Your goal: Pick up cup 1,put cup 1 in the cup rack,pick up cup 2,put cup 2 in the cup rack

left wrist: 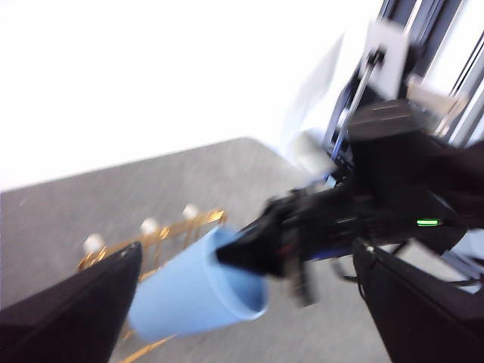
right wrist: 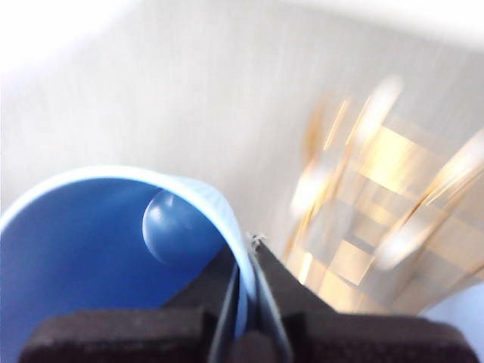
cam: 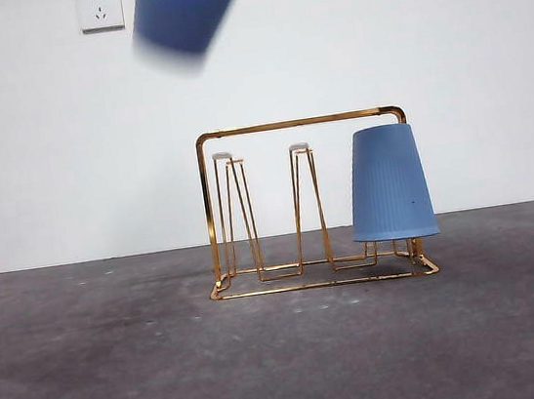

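**Second cup over the rack**

White wall, grey table (cam: 94,380). My right gripper (right wrist: 243,302) pinches the rim of the second cup (cam: 185,11) high above the rack (cam: 312,203); misaligned, it could jostle the racked cup (cam: 389,183). Left gripper (left wrist: 249,302) waits open.

Cup 2 (cam: 185,11) blurred, top-cropped.

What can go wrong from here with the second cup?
1. The right gripper pinches cup 2 only by the rim wall; the views are motion-blurred, so at this speed it could slip or swing.
2. Cup 2 is tilted high above the rack. It could hit the arched top bar or miss a free prong.
3. Cup 1 sits inverted on the end prong; a knock to the light wire rack may shift it.
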Robot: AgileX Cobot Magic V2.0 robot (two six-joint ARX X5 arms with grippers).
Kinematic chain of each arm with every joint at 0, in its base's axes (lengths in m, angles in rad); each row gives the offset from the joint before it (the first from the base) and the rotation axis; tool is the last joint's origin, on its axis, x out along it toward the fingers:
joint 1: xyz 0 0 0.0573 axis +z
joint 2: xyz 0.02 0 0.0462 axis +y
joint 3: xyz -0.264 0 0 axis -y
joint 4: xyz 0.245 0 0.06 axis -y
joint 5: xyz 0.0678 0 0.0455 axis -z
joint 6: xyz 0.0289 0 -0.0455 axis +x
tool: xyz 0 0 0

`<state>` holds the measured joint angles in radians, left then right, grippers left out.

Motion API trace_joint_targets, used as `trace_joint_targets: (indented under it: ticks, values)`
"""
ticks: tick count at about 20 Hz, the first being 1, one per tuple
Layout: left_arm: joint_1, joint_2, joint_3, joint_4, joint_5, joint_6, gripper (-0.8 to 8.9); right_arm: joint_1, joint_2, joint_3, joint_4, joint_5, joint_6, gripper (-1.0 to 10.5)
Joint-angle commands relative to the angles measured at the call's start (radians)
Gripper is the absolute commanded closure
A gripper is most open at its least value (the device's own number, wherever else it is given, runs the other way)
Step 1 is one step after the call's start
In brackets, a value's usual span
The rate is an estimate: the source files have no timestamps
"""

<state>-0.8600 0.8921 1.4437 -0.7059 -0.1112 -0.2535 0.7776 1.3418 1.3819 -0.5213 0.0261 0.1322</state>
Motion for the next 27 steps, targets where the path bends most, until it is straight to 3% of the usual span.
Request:
trace_joint_targets:
  ticks: [1, 3, 6, 11, 17, 21, 27]
  values:
    - [0.006, 0.035, -0.008, 0.082, 0.050, -0.046, 3.46, 0.001, -0.155, -0.003, 0.013, 0.042, -0.051, 9.6]
    - [0.013, 0.086, -0.008, 0.177, 0.132, -0.086, 3.44, 0.001, -0.278, -0.003, 0.026, 0.085, -0.089, 9.6]
    - [0.041, 0.186, -0.008, 0.356, 0.331, -0.190, 3.42, 0.001, -0.420, -0.003, 0.028, 0.149, -0.175, 9.6]
    - [0.074, 0.310, -0.008, 0.567, 0.563, -0.341, 3.42, 0.001, -0.539, -0.003, 0.043, 0.196, -0.278, 9.6]
    - [0.074, 0.457, -0.008, 0.923, 0.755, -0.561, 3.42, 0.001, -0.618, -0.003, 0.050, 0.210, -0.362, 9.6]
    - [0.071, 0.542, -0.008, 1.122, 0.799, -0.706, 3.42, 0.001, -0.633, -0.004, 0.051, 0.224, -0.412, 9.6]
    - [0.031, 0.628, -0.008, 1.268, 0.798, -0.780, 3.42, 0.001, -0.626, -0.006, 0.081, 0.238, -0.431, 9.6]
